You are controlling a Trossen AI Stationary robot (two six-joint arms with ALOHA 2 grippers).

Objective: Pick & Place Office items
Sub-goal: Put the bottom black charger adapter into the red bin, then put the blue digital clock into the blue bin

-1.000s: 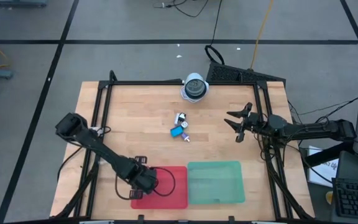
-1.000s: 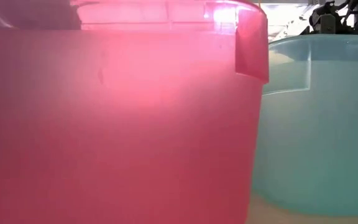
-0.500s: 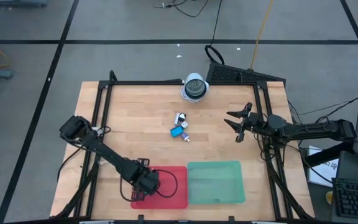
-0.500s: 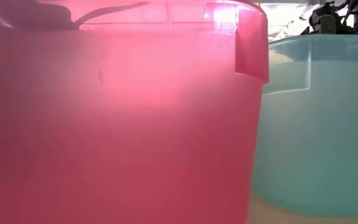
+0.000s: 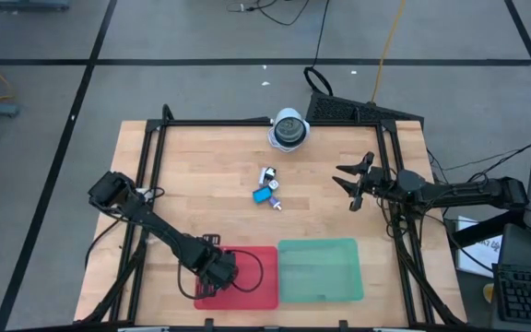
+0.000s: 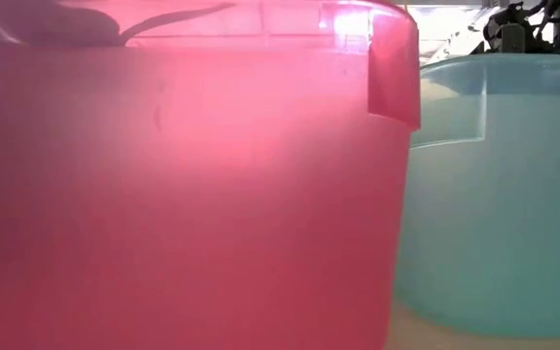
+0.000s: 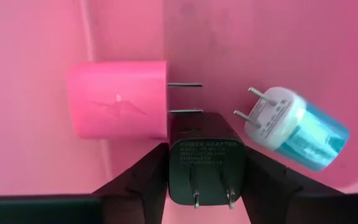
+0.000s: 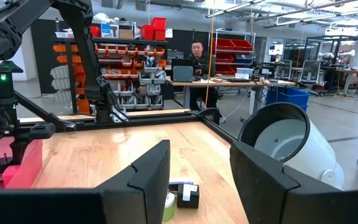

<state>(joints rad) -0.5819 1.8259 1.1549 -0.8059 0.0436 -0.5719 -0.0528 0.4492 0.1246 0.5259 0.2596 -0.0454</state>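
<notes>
A wooden table (image 5: 201,175) is seen from above with a red tray (image 5: 261,288) and a green tray (image 5: 321,270) side by side at its near edge. The left gripper (image 5: 218,269) is down at the red tray's left end. Its wrist camera looks straight into the tray, where a black power adapter (image 7: 206,158) sits between the two dark fingers (image 7: 143,180), prongs pointing back toward the camera; the fingers flank its sides closely, but whether they press on it or have just let go cannot be told. Just beyond it lies a pink plug adapter (image 7: 118,99) whose prongs reach the black one's far edge, and beside these a white-and-blue plug adapter (image 7: 296,127) lies tilted on the tray floor. More office items (image 5: 266,189) remain in a small cluster near the middle of the table: small white, blue and dark pieces lying close together. A round white-and-grey domed object (image 5: 289,129) stands at the table's far edge. The right gripper (image 5: 350,183) hovers above the table's right side, well apart from the cluster, its fingers spread with nothing between them. Through its wrist camera a person (image 8: 196,51) sits at a desk in the workshop behind.
</notes>
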